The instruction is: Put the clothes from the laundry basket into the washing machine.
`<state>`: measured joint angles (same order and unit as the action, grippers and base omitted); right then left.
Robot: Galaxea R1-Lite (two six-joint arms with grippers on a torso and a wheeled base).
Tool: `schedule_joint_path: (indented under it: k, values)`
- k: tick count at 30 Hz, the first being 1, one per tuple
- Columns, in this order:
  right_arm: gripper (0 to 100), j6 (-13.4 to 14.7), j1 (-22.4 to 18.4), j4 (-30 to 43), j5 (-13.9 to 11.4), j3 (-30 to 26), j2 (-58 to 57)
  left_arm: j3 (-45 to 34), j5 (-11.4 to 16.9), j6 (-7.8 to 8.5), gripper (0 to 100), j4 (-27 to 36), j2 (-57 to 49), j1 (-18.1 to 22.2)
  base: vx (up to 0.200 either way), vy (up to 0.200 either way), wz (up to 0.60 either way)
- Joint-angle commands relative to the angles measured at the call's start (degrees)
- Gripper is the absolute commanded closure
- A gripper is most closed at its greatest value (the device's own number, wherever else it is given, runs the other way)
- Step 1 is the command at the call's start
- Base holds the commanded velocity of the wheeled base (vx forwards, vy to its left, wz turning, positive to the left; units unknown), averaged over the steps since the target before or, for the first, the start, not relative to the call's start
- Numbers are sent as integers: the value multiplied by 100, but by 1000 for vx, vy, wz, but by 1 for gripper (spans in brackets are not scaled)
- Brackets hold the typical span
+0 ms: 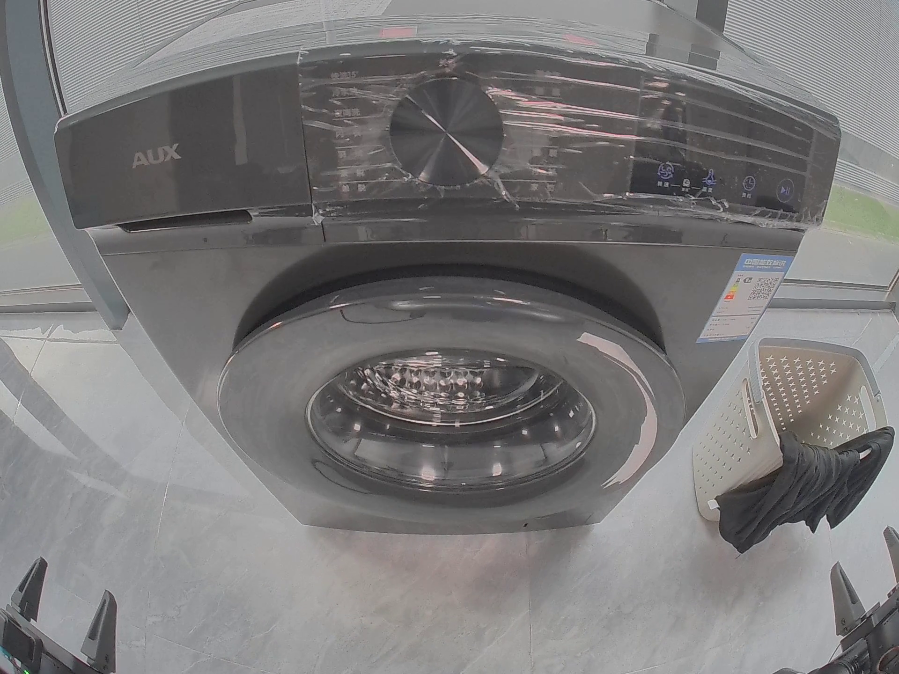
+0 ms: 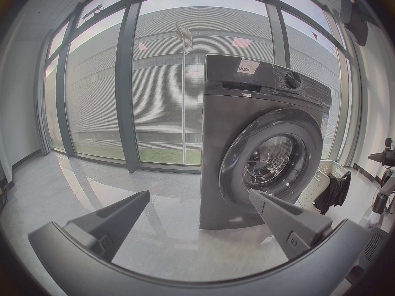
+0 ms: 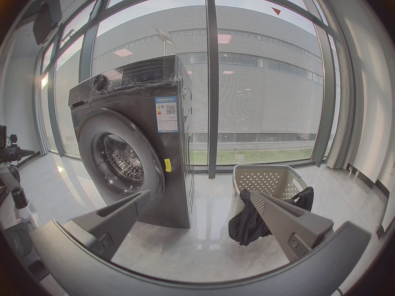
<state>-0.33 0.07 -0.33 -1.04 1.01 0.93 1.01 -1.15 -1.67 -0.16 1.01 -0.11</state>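
Grey metal forms the washing machine (image 1: pixel 187 283), which is seen straight ahead on the pale tiled floor (image 1: pixel 281 592). Its round door (image 1: pixel 281 395) is shut, and the steel drum (image 1: pixel 440 386) is seen through the glass. The control panel (image 1: pixel 581 142) with its dial (image 1: pixel 447 131) is covered with clear plastic film.

The laundry basket (image 1: pixel 735 442), made of cream perforated plastic, is placed on the floor just beside the machine, on the robot's right side. Black clothes (image 1: pixel 796 493) are hung over the front rim of the basket, partly inside it and partly falling down the outer wall towards the floor.

The left gripper (image 2: pixel 199 194) is held low, in front of the machine and well apart from it. Its two fingers (image 2: pixel 111 218) are spread wide, and nothing is held or touched between them. The right gripper (image 3: pixel 199 195) is held low as well, on the side of the basket, near it but not in contact with it. Its fingers are also spread wide, and no cloth is gripped. Large windows (image 3: pixel 267 83) are seen behind the machine and the basket.
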Motion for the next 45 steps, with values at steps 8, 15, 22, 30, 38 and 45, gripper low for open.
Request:
schedule_joint_path:
  k: [8, 15, 22, 30, 38, 45]
  values:
    - [0, -20, 10, -2, -11, -101, -93, -84, 0, -9, 0, -2, -75, 2, 0, 0, 0]
    - [0, -46, 1, -2, 7, -101, -93, -84, 0, 0, 0, -2, -75, 11, 0, 0, 0]
    - [0, -2, 19, -11, 42, -101, -93, -84, 0, -9, 0, -2, -84, 11, 0, 0, 0]
    - [0, -37, -7, -20, 33, -101, -93, -84, 0, -9, 0, -2, -75, 11, 0, 0, 0]
    - [0, 217, 19, -143, 95, -57, -93, -84, 0, -9, 0, -2, -75, 11, 0, 0, 0]
    - [0, 710, 19, 174, -1118, 1323, -93, -84, 0, -9, 0, -2, -75, 2, 0, 0, 0]
